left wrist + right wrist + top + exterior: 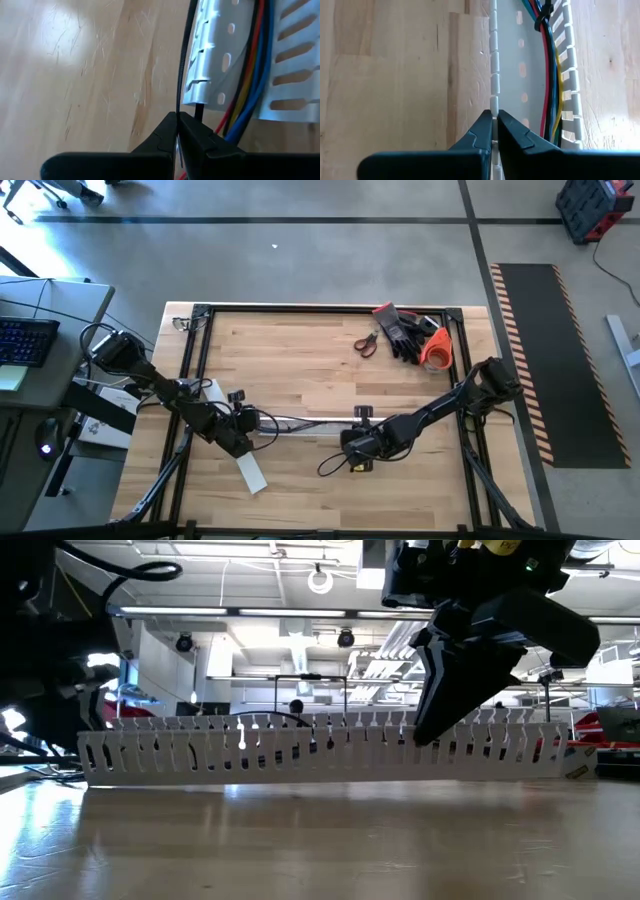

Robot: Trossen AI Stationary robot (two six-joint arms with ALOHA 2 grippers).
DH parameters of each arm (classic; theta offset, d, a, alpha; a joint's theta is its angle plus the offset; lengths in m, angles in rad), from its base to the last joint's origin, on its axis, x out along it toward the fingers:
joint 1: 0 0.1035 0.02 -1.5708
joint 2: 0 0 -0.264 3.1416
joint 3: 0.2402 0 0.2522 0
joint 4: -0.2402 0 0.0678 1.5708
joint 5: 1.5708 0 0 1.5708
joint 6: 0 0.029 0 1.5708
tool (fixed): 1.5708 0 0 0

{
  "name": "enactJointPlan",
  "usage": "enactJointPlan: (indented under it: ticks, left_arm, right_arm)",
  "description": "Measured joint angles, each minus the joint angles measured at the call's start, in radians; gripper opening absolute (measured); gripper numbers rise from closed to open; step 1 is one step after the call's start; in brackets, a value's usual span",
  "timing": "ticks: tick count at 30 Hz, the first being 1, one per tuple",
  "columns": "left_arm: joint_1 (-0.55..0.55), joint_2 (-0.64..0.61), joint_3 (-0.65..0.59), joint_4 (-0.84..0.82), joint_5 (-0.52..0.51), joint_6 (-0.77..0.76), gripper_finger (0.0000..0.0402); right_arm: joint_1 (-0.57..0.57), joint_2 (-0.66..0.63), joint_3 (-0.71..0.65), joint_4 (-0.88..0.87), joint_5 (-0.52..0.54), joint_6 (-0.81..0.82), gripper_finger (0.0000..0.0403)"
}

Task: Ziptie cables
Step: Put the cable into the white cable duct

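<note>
Left gripper (177,120) at the channel's (300,423) left end, pressed together on a thin black zip tie (183,60); cables (550,90) laid lengthwise inside the channel, long axis running left to right across the bench (300,360); right gripper (494,116) pressed together against the channel wall, beside the cables

You find the slotted channel (300,423) lying across the table (300,350) centre, cables (551,100) inside it; the left gripper (243,423) sits at its nine o'clock end, the right gripper (355,442) toward three, scissors (366,343) and gloves (405,332) at one o'clock
</note>
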Motion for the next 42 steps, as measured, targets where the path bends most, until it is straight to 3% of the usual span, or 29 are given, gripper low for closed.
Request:
enactJointPlan:
  ticks: [9,19,28,42]
  left_arm:
    - [0.036,0.0,-0.011,0.005,0.007,0.031,0.0]
    - [-0.001,0.001,0.076,-0.022,-0.134,0.12,0.0]
    - [-0.05,-0.001,0.106,-0.051,-0.144,0.117,0.0]
    - [-0.109,0.0,0.109,-0.069,-0.126,0.148,0.0]
  right_arm:
    - [0.0,0.0,0.0,0.004,0.003,0.0,0.0]
    - [0.002,0.0,-0.003,-0.008,-0.014,0.0,0.0]
    - [-0.003,0.0,-0.003,0.027,0.025,0.0,0.0]
    - [-0.01,0.005,-0.048,0.067,-0.004,0.021,0.0]
